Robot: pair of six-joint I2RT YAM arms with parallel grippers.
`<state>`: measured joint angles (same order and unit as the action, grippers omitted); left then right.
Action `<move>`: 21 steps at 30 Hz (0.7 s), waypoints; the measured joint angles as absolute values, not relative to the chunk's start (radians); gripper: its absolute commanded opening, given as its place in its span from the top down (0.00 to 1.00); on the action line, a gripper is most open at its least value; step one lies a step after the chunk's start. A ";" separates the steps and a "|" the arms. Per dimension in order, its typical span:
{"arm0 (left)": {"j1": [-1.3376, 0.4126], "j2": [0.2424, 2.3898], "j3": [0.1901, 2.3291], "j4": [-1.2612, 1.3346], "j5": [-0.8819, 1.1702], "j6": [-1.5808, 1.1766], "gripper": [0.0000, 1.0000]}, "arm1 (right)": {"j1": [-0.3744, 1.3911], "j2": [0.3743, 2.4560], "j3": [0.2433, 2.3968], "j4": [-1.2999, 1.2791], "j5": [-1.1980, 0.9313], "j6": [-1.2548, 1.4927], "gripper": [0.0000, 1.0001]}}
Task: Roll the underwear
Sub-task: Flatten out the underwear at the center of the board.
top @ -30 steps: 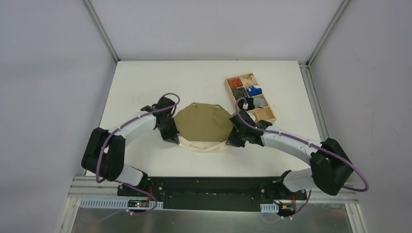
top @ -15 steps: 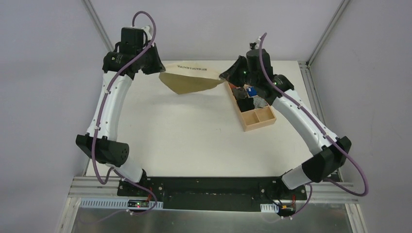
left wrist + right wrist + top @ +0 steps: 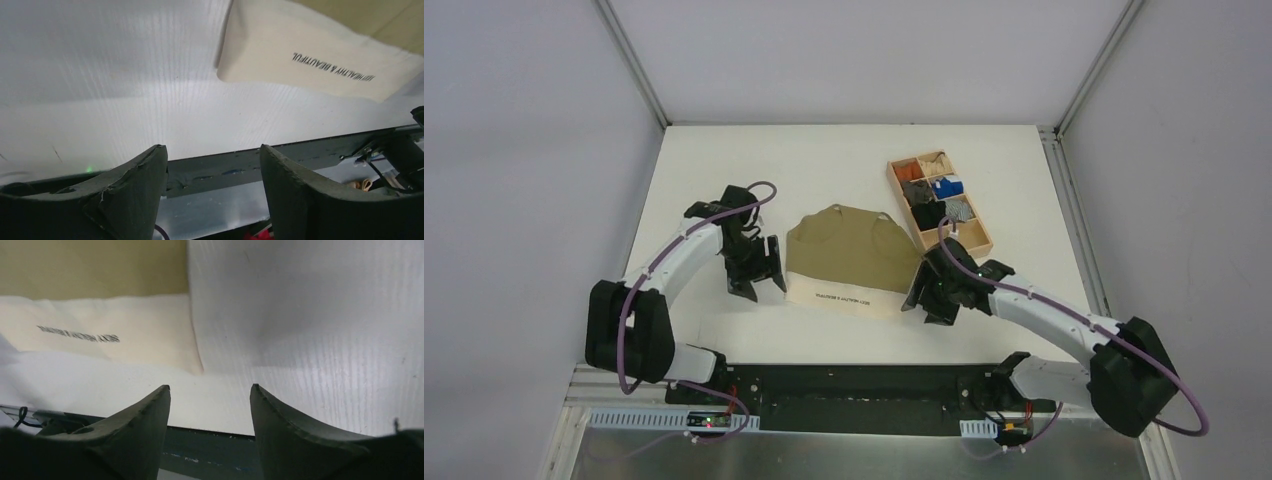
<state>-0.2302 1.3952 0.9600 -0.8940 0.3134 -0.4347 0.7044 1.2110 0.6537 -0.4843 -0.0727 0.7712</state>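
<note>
On the counter [image 3: 724, 170], near its middle, we find the underwear [image 3: 844, 250] lying flat, cream waistband [image 3: 842, 298] toward the arm bases. Left claw [image 3: 761, 280] stands open and empty just beside its left edge. Right claw [image 3: 925, 305] is open and empty beside the waistband's right corner. Neither touches fabric.

A white table [image 3: 844, 160] fills the middle of the frame. The underwear [image 3: 849, 250] lies flat at its centre, its cream waistband [image 3: 842, 300] toward the lower edge with the lettering facing up. At the upper right sits a divided wooden box [image 3: 969, 236] holding small fabric bundles [image 3: 947, 186].
</note>
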 measured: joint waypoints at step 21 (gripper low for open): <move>-0.282 1.385 0.896 -0.719 0.171 -0.624 0.58 | 0.703 1.280 0.819 -0.471 0.073 0.756 1.00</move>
